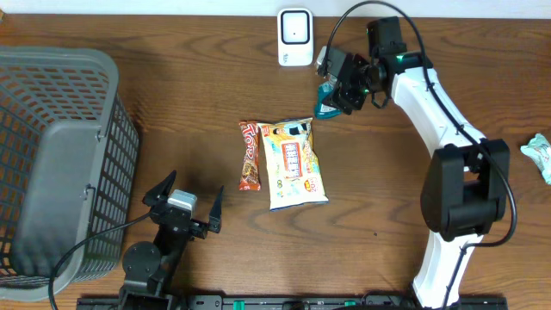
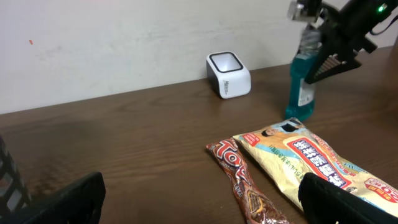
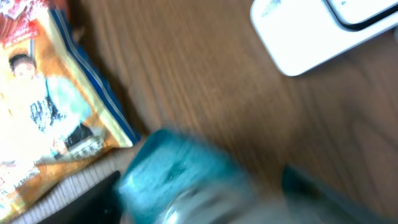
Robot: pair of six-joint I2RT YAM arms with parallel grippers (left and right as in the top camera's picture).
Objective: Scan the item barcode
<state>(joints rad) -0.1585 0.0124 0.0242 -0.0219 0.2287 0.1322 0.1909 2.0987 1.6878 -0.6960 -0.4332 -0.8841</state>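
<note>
Overhead, the mouthwash bottle (image 1: 327,102) is seen near the barcode scanner (image 1: 295,36), with the right claw (image 1: 334,90) set about its upper part. The left claw (image 1: 188,202) is held wide near the basket (image 1: 52,103), while a snack bag (image 1: 293,164) and a chocolate bar (image 1: 249,155) lie untouched on the worktop (image 1: 172,86)

From the left wrist, the bottle is shown upright, its base apparently on the worktop, apart from the scanner

From the right wrist, the blurred bottle is framed between the fingers (image 3: 87,202); whether it is gripped cannot be told. Presentation of the barcode to the scanner is judged not yet done
</note>
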